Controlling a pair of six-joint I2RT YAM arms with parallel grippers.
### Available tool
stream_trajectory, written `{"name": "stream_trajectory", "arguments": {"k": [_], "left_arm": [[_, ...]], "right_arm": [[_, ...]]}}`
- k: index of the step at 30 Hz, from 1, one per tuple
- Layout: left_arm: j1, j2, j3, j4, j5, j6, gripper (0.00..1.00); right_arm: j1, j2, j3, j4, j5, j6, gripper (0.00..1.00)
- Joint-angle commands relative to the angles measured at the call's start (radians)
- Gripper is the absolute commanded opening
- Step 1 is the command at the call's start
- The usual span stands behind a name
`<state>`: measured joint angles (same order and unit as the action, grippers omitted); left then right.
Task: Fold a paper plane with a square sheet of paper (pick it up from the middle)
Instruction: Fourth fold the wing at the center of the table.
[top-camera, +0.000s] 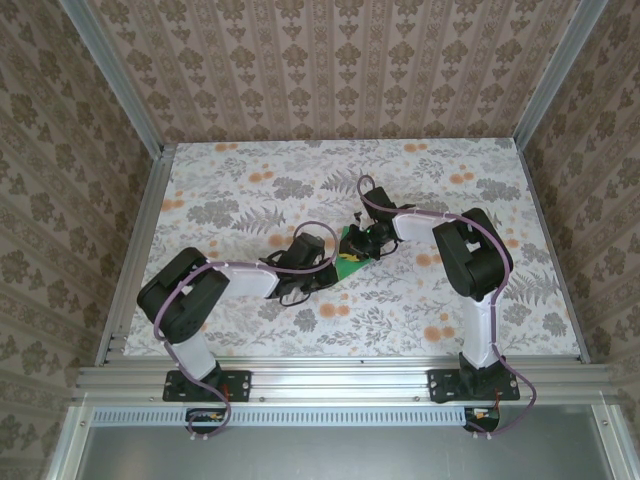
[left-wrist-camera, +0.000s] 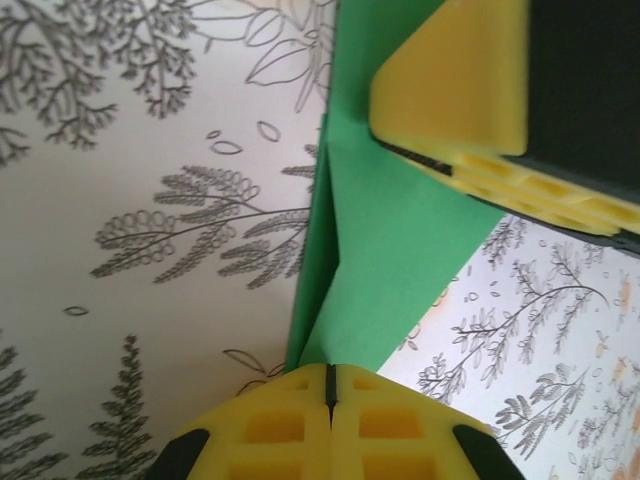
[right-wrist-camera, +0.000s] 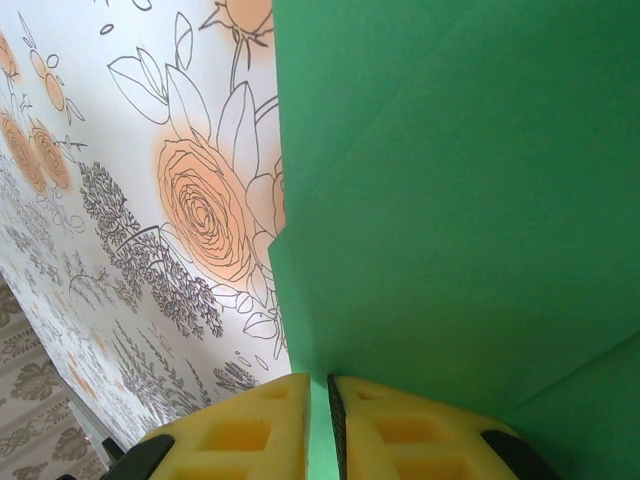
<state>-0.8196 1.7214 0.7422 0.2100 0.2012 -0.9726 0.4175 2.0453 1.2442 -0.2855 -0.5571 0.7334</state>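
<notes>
Mid-way across the floral tablecloth (top-camera: 250, 190), the thin bright-green square sheet of paper (left-wrist-camera: 400, 250) lay creased, part-folded. The left gripper (left-wrist-camera: 328, 372) pinched its folded tip tight and the right gripper (right-wrist-camera: 318, 385) hung part-open at another edge; next, I reckoned, a flap needed turning over and pressing flat

Built as a left arm (top-camera: 180, 300) and right arm (top-camera: 470, 255) of white tubes and bulky black joints, bolted to black base plates (top-camera: 230, 383). Strung with thin lilac cables (top-camera: 505, 262) looping along each. Tipped with blocky yellow fingers (left-wrist-camera: 270, 430), moulded with square hollows, black-cornered.
</notes>
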Motion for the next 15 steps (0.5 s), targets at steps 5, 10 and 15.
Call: {"name": "stream_trajectory", "arguments": {"k": [5, 10, 15], "left_arm": [[-0.009, 0.0, -0.005, -0.124, -0.062, 0.012, 0.0], [-0.015, 0.012, 0.005, -0.148, -0.066, 0.015, 0.0], [-0.018, 0.02, 0.008, -0.153, -0.065, 0.017, 0.0]], "right_arm": [[-0.027, 0.036, -0.017, -0.023, 0.059, -0.012, 0.22], [-0.021, -0.073, -0.061, 0.074, -0.048, -0.017, 0.23], [0.012, -0.111, -0.126, 0.098, -0.073, -0.003, 0.2]]}}
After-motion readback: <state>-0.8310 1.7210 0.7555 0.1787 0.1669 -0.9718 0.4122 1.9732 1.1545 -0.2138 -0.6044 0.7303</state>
